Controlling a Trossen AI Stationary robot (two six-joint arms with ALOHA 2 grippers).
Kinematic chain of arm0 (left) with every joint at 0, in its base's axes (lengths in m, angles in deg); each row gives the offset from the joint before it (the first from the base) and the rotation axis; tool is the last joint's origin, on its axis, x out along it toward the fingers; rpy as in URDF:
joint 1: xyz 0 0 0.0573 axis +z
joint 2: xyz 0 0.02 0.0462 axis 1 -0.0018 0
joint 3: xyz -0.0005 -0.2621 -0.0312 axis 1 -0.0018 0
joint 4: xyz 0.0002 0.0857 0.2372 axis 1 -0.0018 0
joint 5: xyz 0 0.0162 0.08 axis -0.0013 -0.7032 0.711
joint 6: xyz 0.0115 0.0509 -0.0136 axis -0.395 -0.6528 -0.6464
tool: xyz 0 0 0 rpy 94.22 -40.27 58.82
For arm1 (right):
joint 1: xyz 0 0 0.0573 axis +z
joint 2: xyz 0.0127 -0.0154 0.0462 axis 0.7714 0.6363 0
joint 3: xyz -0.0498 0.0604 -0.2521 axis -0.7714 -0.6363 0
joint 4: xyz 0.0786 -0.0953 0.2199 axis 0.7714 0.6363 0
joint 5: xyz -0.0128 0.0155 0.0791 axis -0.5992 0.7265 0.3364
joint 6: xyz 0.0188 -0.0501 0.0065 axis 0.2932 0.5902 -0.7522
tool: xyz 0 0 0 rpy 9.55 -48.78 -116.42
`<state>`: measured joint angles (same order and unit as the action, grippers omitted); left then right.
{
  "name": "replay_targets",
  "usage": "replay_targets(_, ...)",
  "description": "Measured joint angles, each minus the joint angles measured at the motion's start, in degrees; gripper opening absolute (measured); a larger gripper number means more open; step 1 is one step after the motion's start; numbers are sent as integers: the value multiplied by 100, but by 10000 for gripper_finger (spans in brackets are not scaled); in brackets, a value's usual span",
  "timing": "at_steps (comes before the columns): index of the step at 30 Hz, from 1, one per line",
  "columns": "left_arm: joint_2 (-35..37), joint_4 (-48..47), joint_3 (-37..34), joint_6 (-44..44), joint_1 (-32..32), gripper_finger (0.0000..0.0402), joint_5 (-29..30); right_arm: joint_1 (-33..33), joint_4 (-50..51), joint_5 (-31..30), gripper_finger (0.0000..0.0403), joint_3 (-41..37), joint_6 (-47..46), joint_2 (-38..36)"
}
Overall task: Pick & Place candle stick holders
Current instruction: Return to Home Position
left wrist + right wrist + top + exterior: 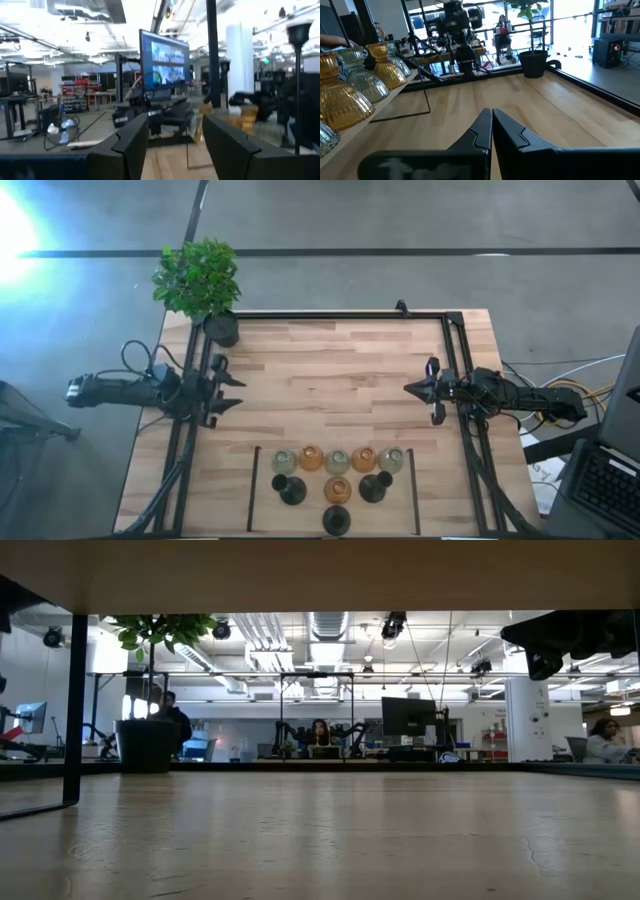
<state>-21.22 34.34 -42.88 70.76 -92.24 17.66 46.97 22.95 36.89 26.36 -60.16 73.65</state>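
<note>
Left gripper [175, 125]: at the left edge of the table [330, 370], fingers spread, nothing between them.
Right gripper [491, 115]: at the right edge, fingers pressed together, empty.
Holders [337, 489]: we count nine, packed on the shelf [255, 480] at the edge opposite the plant [198, 278], well apart from both grippers.
Shelf risk: we judge the holders crowded. A low swing across them could tip the thin-stemmed black ones [290, 490] into the glass.
Pot risk: the pot [222, 328] stands near the left arm, and a wide turn there could clip it.
</note>
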Motion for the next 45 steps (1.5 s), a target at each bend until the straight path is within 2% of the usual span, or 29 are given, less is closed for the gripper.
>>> replay_targets(8, 699, -259, -616, -45, 3, 190, -10, 0, 1, 2, 9, 0, 7, -2)
replay_targets(18, 1414, -1706, -618, -53, 6, 191, 12, 0, -2, 1, 9, 0, -1, 0)
replay_targets(23, 1442, -2135, -621, 50, 6, 191, 117, -2, -1, 2, 9, 0, -4, 0)
replay_targets(28, 1443, -2217, -618, 59, 10, 191, 620, 0, -3, 1, 9, 1, 5, 0)
replay_targets(45, 1374, -2225, -601, 72, 8, 191, 672, 0, -1, 2, 9, 2, 4, 0)
